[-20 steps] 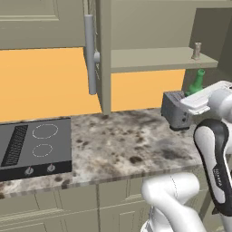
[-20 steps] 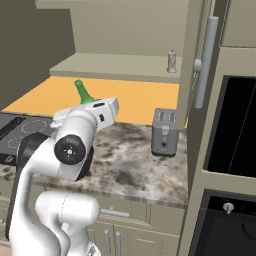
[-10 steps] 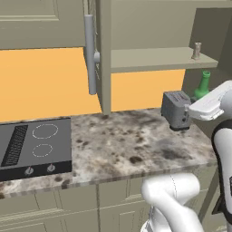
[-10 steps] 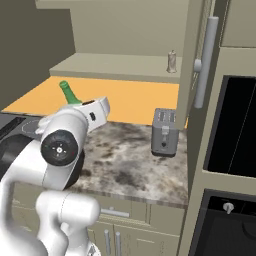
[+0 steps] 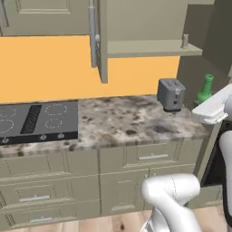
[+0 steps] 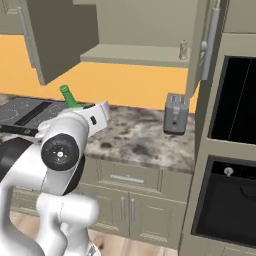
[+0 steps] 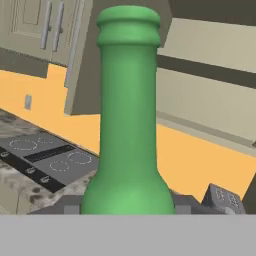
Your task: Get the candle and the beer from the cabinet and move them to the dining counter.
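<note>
My gripper (image 7: 128,206) is shut on the beer (image 7: 128,125), a green glass bottle whose long neck stands upright in front of the hand camera. From the base, the beer (image 5: 206,88) (image 6: 67,95) rises above the white hand, over the granite worktop's right end. The gripper (image 5: 205,104) (image 6: 84,112) holds it low on the body, which the hand hides. The candle (image 5: 185,41) (image 6: 183,50), a small pale grey cylinder, stands at the right end of the shelf inside the open cabinet (image 5: 149,47) (image 6: 135,54). The dining counter is out of view.
A grey toaster (image 5: 171,94) (image 6: 175,114) sits on the speckled worktop (image 5: 131,122) below the cabinet. A black cooktop (image 5: 36,118) (image 6: 22,112) lies to the left. The open cabinet doors (image 5: 102,41) (image 6: 55,35) jut out overhead. A built-in oven column (image 6: 235,100) stands at the right.
The whole picture has shifted and widened, so the base has backed away from the worktop. The arm still carries the beer, now further from the cabinet shelf.
</note>
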